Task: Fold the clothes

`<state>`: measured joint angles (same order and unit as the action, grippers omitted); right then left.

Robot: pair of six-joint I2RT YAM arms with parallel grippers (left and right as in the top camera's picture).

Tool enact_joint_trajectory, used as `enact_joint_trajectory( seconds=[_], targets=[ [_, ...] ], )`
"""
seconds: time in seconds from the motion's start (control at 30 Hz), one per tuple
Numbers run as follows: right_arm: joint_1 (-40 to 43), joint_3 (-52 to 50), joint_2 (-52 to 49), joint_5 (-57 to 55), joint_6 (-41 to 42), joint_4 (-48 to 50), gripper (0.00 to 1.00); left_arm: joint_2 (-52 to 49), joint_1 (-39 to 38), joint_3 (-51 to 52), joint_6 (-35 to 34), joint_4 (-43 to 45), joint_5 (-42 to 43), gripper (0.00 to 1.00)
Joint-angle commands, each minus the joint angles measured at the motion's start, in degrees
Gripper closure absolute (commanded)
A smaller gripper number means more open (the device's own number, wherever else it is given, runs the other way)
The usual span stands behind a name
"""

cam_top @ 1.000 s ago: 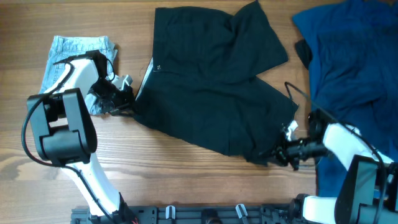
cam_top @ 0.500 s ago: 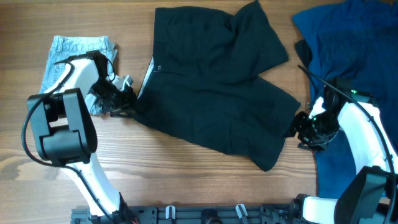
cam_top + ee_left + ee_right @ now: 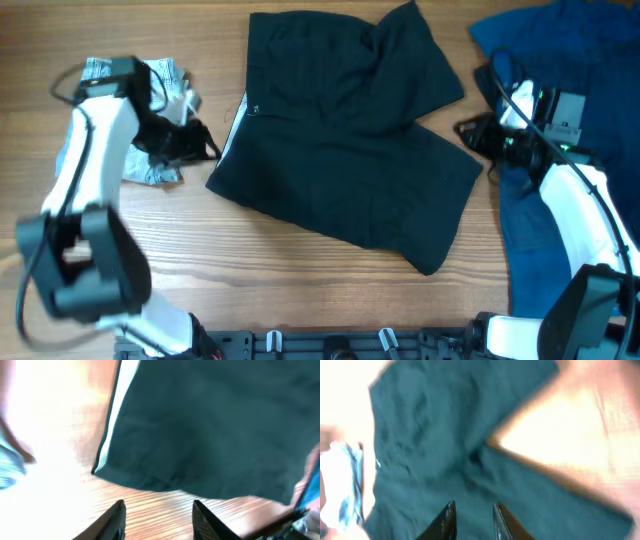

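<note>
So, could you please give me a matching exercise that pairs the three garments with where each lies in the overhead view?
Things:
1. large plain black shorts
2. small light-blue denim shorts
3. large royal-blue garment

Places:
A. far left
B. far right
C. middle

Pairs: 1-C, 2-A, 3-B
</note>
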<state>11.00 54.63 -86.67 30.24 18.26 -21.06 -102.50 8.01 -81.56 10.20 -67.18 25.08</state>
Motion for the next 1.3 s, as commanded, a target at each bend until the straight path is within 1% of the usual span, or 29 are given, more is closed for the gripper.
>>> enact_joint_trajectory(
  seconds=[0.0, 0.03, 0.1, 0.13, 0.17, 0.23, 0.27, 0.33, 0.4, 0.47, 0.53, 0.6, 0.63, 0.7, 0.73, 0.77, 0.8, 0.87, 0.97, 1.07, 1.13, 1.27],
  targets=[
    [-2.34, 4.81, -5.84, -7.78, 4.31, 3.15, 0.66, 8.22, 0.46, -1.07, 1.64, 0.96, 5.62, 0.57],
    [-2.60, 7.34, -9.03, -9.51, 4.37, 3.34, 0.61, 9.86, 0.24, -1.07, 1.64, 0.76, 6.47, 0.54],
    [-2.58, 12.22, -14.75, -9.70, 4.37, 3.21, 0.54, 11.54, -0.68, -1.07, 1.64, 0.09, 6.64, 0.52],
    [-2.58, 14.67, -17.42, -9.68, 4.42, 3.08, 0.48, 11.85, -1.29, -1.07, 1.62, -0.20, 6.64, 0.51],
    [-2.58, 18.27, -21.11, -9.70, 4.42, 2.45, 0.35, 12.09, -2.19, -1.07, 1.62, -0.76, 6.62, 0.49],
    [-2.58, 24.90, -27.52, -9.92, 4.42, 0.09, 0.16, 12.09, -3.98, -1.07, 1.60, -1.79, 6.62, 0.48],
    [-2.58, 27.08, -29.79, -9.92, 4.46, -0.66, 0.15, 12.07, -4.79, -1.07, 1.60, -2.21, 6.62, 0.47],
    [-2.58, 30.97, -33.94, -9.90, 4.90, -2.03, 0.15, 12.07, -6.49, -1.07, 1.60, -2.58, 6.62, 0.46],
    [-2.60, 32.54, -36.54, -9.86, 6.58, -1.70, 0.20, 12.07, -8.24, -1.07, 1.60, -2.71, 6.60, 0.46],
    [-2.82, 32.52, -37.40, -10.10, 7.41, -1.68, 0.28, 12.09, -9.16, -1.07, 1.57, -2.73, 6.60, 0.46],
    [-3.56, 32.35, -38.03, -10.99, 7.43, -2.14, 0.32, 12.07, -9.81, -1.07, 1.57, -2.73, 6.60, 0.46],
    [-4.50, 32.28, -38.88, -13.90, 7.50, -2.51, 0.42, 12.09, -10.03, -1.07, 1.57, -2.78, 6.60, 0.46],
    [-4.76, 32.26, -39.23, -14.78, 7.89, -2.56, 0.51, 12.09, -10.03, -1.07, 1.57, -2.97, 6.60, 0.46],
    [-5.01, 32.26, -40.11, -15.04, 8.81, -2.54, 0.76, 12.09, -10.05, -1.07, 1.53, -4.50, 6.62, 0.45],
    [-5.01, 32.26, -40.37, -15.26, 8.90, -2.54, 0.78, 12.09, -10.05, -1.07, 1.33, -5.22, 6.62, 0.44],
    [-5.01, 32.26, -40.44, -15.26, 8.94, -2.54, 0.89, 12.09, -10.05, -1.07, 1.33, -6.32, 6.62, 0.45],
    [-5.01, 32.26, -40.44, -15.26, 8.92, -2.54, 0.96, 12.09, -10.03, -1.07, 1.36, -7.23, 6.62, 0.45],
    [-4.85, 32.33, -39.69, -15.30, 8.44, -2.91, 0.96, 12.13, -10.03, -1.07, 1.36, -8.44, 6.60, 0.45],
    [-2.95, 32.37, -34.38, -15.32, 7.17, -6.67, 0.96, 12.24, -10.03, -1.07, 1.38, -8.94, 6.60, 0.45],
    [0.31, 32.37, -26.45, -16.74, 7.23, -16.39, 0.96, 12.24, -10.03, -1.07, 1.38, -7.76, 6.58, 0.45],
    [1.09, 32.37, -23.71, -17.16, 6.47, -21.24, 0.96, 12.24, -10.03, -1.07, 1.38, -6.56, 6.58, 0.44],
    [1.03, 31.36, -23.65, -18.71, 5.73, -30.62, 0.96, 12.24, -10.03, -1.07, 1.38, -4.59, 6.58, 0.42]
  ],
)
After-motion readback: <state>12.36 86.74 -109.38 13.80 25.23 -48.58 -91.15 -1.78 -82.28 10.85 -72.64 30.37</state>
